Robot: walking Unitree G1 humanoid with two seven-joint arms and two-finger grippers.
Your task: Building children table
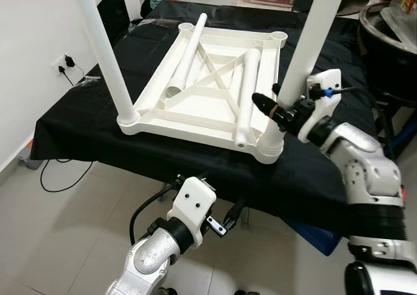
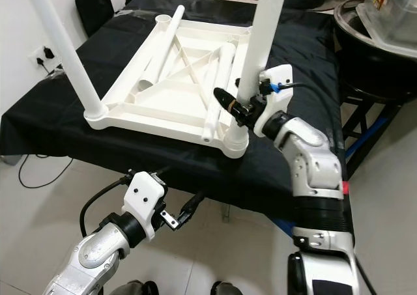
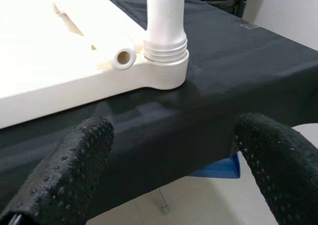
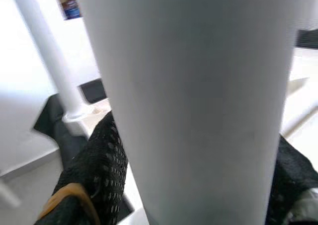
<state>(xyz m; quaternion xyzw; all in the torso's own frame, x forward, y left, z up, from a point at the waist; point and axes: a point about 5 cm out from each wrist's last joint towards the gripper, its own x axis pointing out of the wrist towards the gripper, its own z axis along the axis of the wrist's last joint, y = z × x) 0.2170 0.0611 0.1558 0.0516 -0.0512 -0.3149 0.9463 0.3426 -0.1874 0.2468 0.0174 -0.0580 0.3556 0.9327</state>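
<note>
Left gripper [image 1: 221, 224] hangs low at 6 o'clock below the black-draped table's [image 1: 78, 119] front edge, its fingers [image 3: 64, 170] spread wide on nothing over pale tiled floor [image 1: 58, 236]. Above it the white tabletop [image 1: 208, 80] lies upside down with two loose legs [image 1: 247, 93] on it and an upright leg [image 1: 104, 47] at 9 o'clock. Right gripper [image 1: 277, 103], at 3 o'clock, clamps the second upright leg [image 1: 306, 41] above the near corner socket [image 1: 268, 148], close to the cloth's edge.
</note>
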